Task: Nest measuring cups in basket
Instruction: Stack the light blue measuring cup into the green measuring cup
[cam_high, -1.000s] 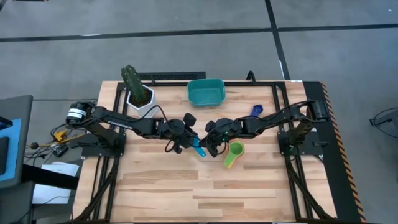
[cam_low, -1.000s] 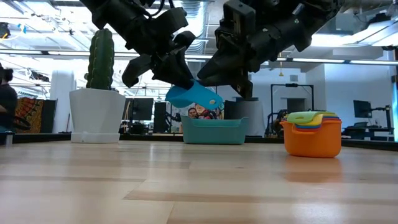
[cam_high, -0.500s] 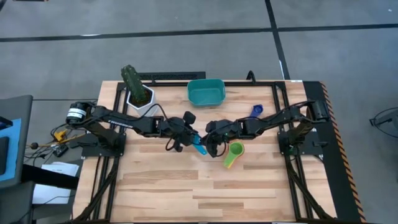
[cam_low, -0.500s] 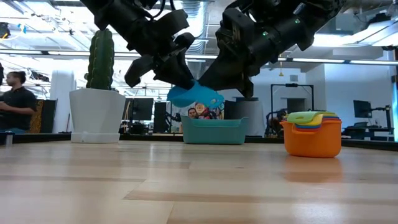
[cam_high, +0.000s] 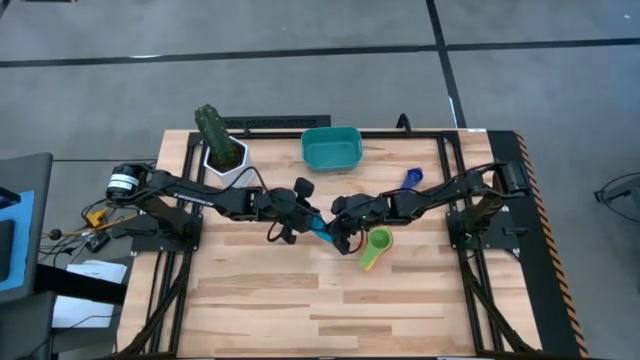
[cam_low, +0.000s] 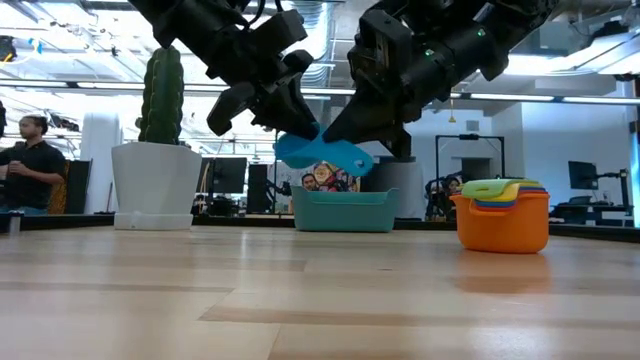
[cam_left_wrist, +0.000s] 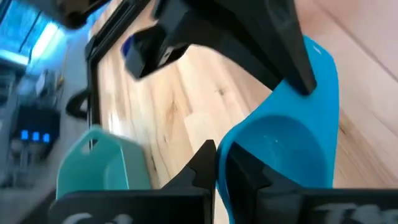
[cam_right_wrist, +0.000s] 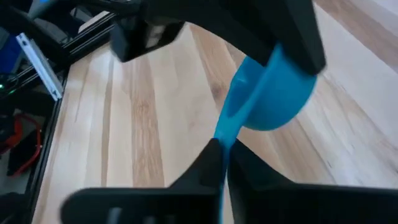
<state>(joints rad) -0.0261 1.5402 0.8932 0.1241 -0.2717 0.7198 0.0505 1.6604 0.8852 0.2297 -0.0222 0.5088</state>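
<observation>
A small light-blue plastic measuring cup (cam_low: 322, 153), judged light, stiff and slippery, is held aloft mid-table between the left gripper (cam_low: 283, 108), clamped on its bowl rim, and the right gripper (cam_low: 345, 135), pinching its flat handle.

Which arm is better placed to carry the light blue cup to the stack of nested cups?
The right. The right hand already pinches the light blue measuring cup's handle, and the nested stack sits on its side. The left hand grips the bowl rim.
</observation>
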